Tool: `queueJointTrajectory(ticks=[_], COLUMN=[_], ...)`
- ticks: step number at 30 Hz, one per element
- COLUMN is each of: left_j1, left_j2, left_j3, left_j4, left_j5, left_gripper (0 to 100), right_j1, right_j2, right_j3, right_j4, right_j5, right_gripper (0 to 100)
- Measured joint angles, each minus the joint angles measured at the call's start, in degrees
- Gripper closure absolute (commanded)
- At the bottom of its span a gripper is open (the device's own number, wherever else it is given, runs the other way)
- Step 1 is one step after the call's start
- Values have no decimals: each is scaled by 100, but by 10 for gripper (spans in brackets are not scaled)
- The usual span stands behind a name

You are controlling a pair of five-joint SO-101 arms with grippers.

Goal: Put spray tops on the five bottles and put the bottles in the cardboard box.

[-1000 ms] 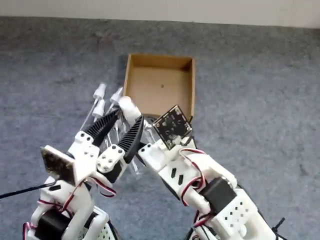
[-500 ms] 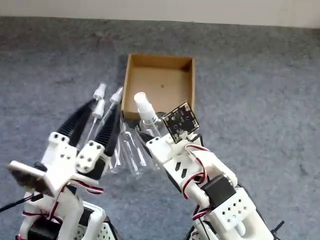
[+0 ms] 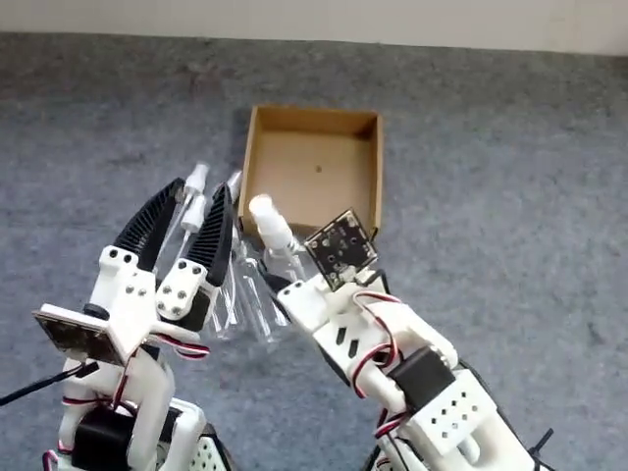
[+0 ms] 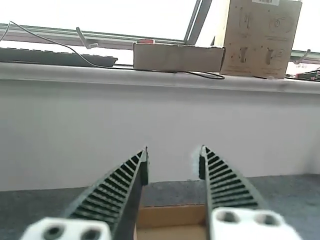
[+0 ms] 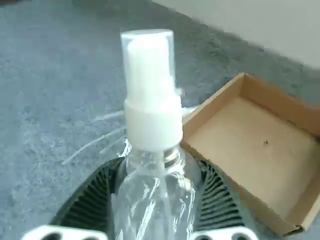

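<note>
Your right gripper (image 5: pixel 159 200) is clamped around the body of a clear bottle (image 5: pixel 150 180), holding it roughly upright with its white spray top (image 5: pixel 150 85) on, just short of the near wall of the cardboard box (image 3: pixel 257 157). Your left gripper (image 4: pixel 173 152) hangs beside it with its jaws spread and nothing between them, close enough to the right arm that a careless swing could bring the two together. That box sits on the grey carpet (image 3: pixel 491 196) and looks light, so if you carry the bottle in too low, its base is likely to catch the near wall and shove or tip the box instead of clearing it. Other clear bottles (image 3: pixel 257 304) lie on the carpet beneath and between the arms, and a low sweep by either arm could roll them away. The held bottle is slick, thin plastic gripped on its body, so it may pivot between the fingers if you tilt it quickly. Whether its top is fully seated cannot be told; a knock might pop it off. Loose spray tops (image 3: pixel 196 179) lie just beside the box, under the spread left jaws, and dropping that arm could scatter them.
</note>
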Motion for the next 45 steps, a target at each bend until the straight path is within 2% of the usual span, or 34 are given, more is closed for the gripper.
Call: queueJointTrajectory(ticks=[11,16,24,31,38,41,45], left_j1=[0,0,9,527,571,281,-440], left_j2=[35,44,53,-9,-9,-9,0], left_j3=[633,651,686,659,554,167,-246], left_j4=[-35,-35,-18,651,914,1248,1864], left_j5=[0,0,0,26,26,35,-9], left_gripper=[864,862,863,864,864,864,864], right_j1=[-70,-334,-369,-360,-360,-360,-316], right_j2=[-18,-18,-18,-9,0,-9,-18], right_j3=[35,35,35,53,62,53,44], right_j4=[0,0,0,9,18,9,9], right_j5=[0,0,132,149,158,158,158], right_gripper=[995,995,995,995,995,995,995])
